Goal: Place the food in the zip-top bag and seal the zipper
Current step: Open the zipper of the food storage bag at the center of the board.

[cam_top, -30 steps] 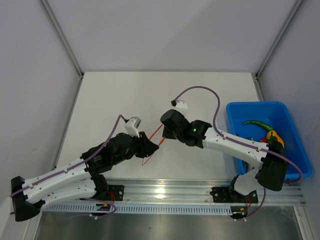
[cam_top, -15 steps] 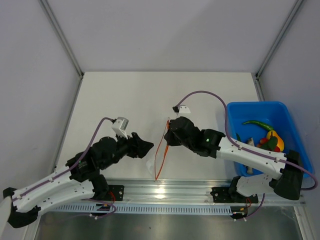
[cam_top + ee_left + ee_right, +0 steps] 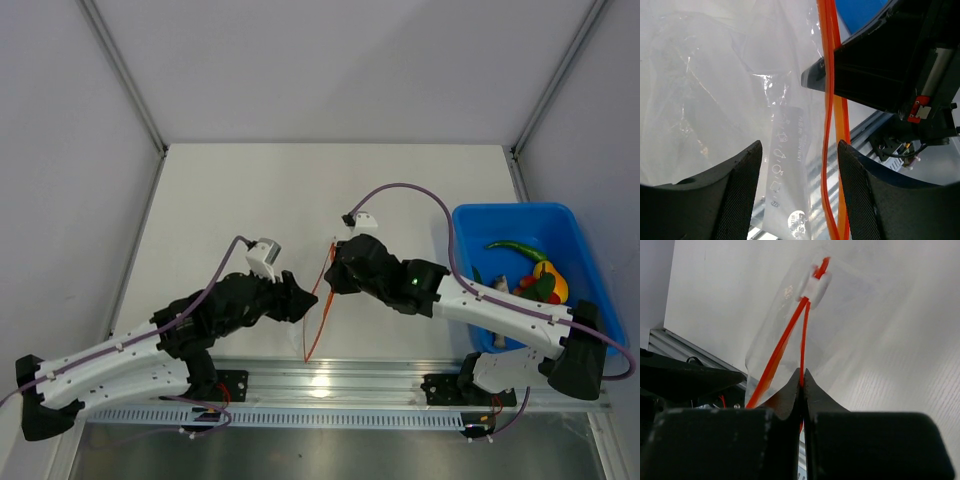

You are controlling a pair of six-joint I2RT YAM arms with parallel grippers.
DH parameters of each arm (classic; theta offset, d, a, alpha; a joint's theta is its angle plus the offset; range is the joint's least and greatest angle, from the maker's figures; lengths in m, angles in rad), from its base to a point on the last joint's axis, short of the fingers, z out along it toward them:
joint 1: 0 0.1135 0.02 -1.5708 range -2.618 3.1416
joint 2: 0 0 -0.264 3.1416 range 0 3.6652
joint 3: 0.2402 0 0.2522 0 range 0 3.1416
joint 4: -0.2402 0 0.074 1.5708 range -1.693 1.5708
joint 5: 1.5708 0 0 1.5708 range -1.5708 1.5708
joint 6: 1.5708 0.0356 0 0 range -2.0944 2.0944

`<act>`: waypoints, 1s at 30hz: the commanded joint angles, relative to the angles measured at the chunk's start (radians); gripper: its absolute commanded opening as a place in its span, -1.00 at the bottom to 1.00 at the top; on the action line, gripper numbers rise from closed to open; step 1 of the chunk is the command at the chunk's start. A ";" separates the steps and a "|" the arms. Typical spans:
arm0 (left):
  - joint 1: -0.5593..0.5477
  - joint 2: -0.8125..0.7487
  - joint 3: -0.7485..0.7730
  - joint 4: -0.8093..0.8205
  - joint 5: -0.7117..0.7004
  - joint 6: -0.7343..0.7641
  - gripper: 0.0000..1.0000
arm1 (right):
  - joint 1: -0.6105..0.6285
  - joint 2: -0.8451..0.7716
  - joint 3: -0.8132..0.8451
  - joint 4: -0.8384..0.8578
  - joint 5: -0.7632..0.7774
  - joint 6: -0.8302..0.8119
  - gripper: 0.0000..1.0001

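Observation:
The clear zip-top bag (image 3: 715, 90) hangs off the table between the two arms, its orange-red zipper (image 3: 318, 310) running down towards the front rail. My right gripper (image 3: 801, 382) is shut on one orange strip of the zipper, below the white slider tab (image 3: 817, 284). My left gripper (image 3: 800, 195) is open; the bag's printed panel and the zipper strips (image 3: 832, 125) hang between its fingers without being pinched. The food lies in the blue bin: a green pepper (image 3: 515, 246), a yellow-orange pepper (image 3: 548, 272) and red tomatoes (image 3: 530, 288).
The blue bin (image 3: 510, 209) stands at the table's right edge, behind the right arm's base. An aluminium rail (image 3: 330, 385) runs along the near edge under the bag's lower corner. The right arm's black wrist (image 3: 880, 65) is close in front of my left fingers.
My left gripper let go of the bag and opened, drew back left, then came in again around the bag. The right gripper shifted slightly towards the front, and the bag hangs longer from it.

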State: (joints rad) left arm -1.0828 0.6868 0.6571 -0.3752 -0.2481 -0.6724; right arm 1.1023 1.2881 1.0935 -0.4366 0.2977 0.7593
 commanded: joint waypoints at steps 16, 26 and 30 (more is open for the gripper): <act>-0.048 0.114 0.136 -0.014 -0.069 0.094 -0.16 | 0.002 -0.079 -0.011 0.027 -0.014 0.035 -1.00; -0.046 0.215 0.367 -0.178 -0.178 0.155 -0.99 | -0.032 -0.076 -0.020 -0.172 0.059 0.031 -1.00; -0.046 0.258 0.466 -0.260 -0.275 0.148 -0.99 | -0.042 -0.046 -0.004 -0.299 0.147 0.032 -1.00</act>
State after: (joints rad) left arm -1.1236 0.9348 1.0431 -0.5648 -0.4126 -0.5468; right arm 1.0702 1.2255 1.0767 -0.5877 0.3523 0.7853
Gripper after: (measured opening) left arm 0.007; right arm 0.003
